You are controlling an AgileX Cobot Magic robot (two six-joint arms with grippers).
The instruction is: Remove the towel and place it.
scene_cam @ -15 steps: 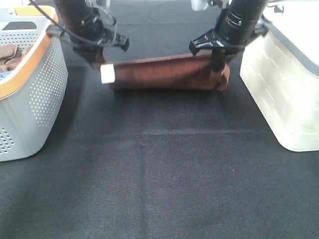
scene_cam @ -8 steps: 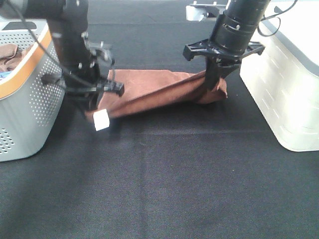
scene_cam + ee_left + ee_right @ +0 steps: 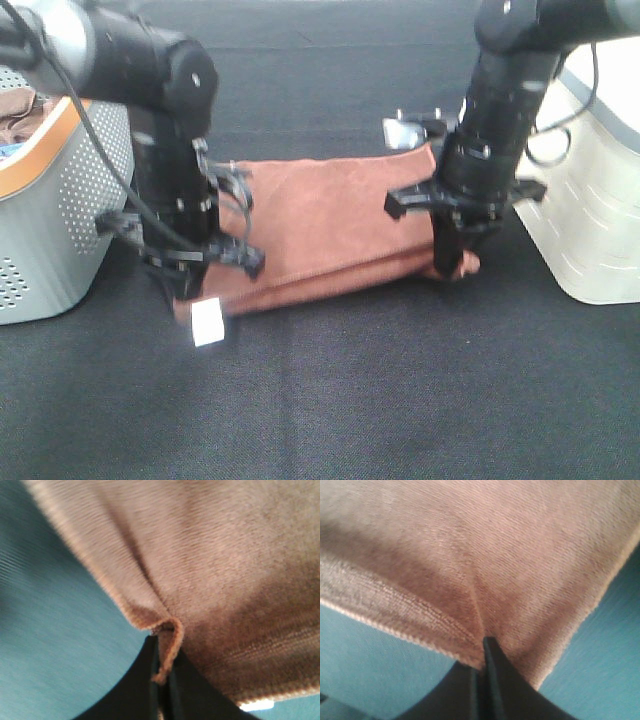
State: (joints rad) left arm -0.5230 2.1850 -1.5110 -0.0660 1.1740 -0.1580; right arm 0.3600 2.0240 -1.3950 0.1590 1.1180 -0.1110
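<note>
A brown towel [image 3: 320, 225] with a white tag [image 3: 207, 322] lies stretched across the dark table between my two grippers. My left gripper [image 3: 195, 290] is shut on the towel's near left corner, low over the table. My right gripper [image 3: 450, 265] is shut on the near right corner. In the left wrist view the fingers [image 3: 162, 680] pinch a fold of the towel's hem [image 3: 200, 580]. In the right wrist view the fingers [image 3: 487, 675] pinch the towel's edge [image 3: 470, 555].
A grey perforated basket [image 3: 60, 200] with an orange rim stands at the left, with brown cloth inside. A white bin [image 3: 595, 190] stands at the right. Bare dark table lies behind the towel.
Both grippers have pulled the towel toward the near side and lowered it. It now lies spread flatter on the table instead of bunched at the back.
</note>
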